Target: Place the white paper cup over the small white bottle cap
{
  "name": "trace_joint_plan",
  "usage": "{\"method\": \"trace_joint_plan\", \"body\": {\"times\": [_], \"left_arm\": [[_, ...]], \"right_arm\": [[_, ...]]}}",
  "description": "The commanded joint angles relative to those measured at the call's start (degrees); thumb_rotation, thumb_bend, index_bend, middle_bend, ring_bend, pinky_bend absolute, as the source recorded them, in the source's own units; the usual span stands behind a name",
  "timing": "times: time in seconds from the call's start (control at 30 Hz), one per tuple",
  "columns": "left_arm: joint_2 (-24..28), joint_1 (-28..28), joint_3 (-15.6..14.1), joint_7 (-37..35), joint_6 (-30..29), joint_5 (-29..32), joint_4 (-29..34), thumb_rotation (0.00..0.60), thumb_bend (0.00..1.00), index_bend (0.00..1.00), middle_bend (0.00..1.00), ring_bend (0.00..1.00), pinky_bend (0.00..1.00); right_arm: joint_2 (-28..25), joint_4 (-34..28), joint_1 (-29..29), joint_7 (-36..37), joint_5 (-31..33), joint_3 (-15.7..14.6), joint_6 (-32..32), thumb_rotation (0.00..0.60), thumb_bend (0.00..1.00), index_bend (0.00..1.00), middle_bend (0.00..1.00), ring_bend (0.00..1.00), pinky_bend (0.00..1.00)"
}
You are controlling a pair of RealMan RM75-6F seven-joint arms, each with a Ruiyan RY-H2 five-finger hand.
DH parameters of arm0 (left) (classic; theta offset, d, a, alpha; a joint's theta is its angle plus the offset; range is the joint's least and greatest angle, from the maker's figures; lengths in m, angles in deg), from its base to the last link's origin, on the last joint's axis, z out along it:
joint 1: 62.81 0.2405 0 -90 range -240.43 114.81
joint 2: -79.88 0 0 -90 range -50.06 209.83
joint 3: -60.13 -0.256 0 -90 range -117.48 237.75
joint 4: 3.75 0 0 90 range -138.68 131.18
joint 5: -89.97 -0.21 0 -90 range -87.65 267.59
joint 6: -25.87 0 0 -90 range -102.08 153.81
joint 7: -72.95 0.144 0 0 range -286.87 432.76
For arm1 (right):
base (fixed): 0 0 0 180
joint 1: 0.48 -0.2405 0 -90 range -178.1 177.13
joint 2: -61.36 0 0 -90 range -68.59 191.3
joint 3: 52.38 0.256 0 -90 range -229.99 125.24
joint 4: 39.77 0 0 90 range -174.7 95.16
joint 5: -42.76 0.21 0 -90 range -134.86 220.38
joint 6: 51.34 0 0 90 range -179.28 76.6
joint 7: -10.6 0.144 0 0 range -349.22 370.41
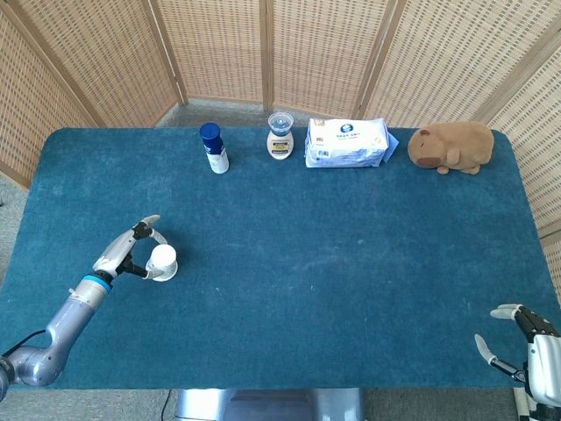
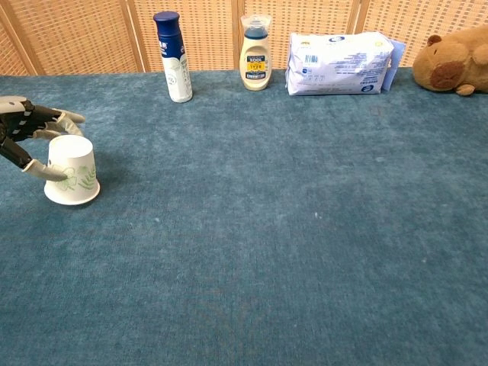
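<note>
The blue tabletop (image 1: 289,263) carries everything, with a woven screen (image 1: 263,53) standing behind its far edge. Well away from the left hand, along that far edge, lie a brown plush animal (image 1: 451,146) at the far right, a white pack of wipes (image 1: 347,143) beside it, then a cream bottle with a clear cap (image 1: 280,137) and a white spray can with a blue cap (image 1: 213,147), both upright.

The white paper cup (image 2: 72,169) is held mouth down just above the tabletop, just in front of the left hand (image 2: 27,137) and touching it. In the chest view the hand's fingers (image 2: 67,117) curve around the cup's far side while the thumb lies against its near side, so the hand holds the cup loosely between them. The cup bears a green leaf print on the side facing the chest camera. The small white bottle cap cannot be seen in either view.

The right hand (image 1: 526,338) sits at the near right corner of the tabletop, far from the cup and from the other hand, partly cut off by the picture's edge. Its fingers are spread apart and nothing is in it.
</note>
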Motion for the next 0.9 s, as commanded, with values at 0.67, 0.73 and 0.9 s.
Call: {"method": "trace_joint_plan", "body": {"times": [0.67,0.73,0.9], "left_arm": [[7.1,0.3,-2.3,9.1,-4.4,-0.5,7.9,0.6,0.12,0.0,0.0,0.0,0.05],[8.7,0.7,-2.6,10.1,-5.6,-1.1,9.9,0.6,0.12,0.0,0.0,0.0,0.05],[13.0,2.5,-3.8,13.8,-8.6,-1.2,15.2,0.6,0.13,0.0,0.0,0.0,0.05]], "right_arm": [[-0.4,-0.9,-0.4,-0.5,-1.0,0.0,0.2,0.423,0.32,0.41,0.37,0.38,0.38],[-0.5,-1.1,-0.6,-0.7,-1.0,0.1,-0.1,0.421,0.32,0.41,0.37,0.38,0.38],[-1.0,-2.0,-1.5,-2.0,-0.6,0.3,-1.7,0.423,0.32,0.41,0.37,0.38,0.38]]}}
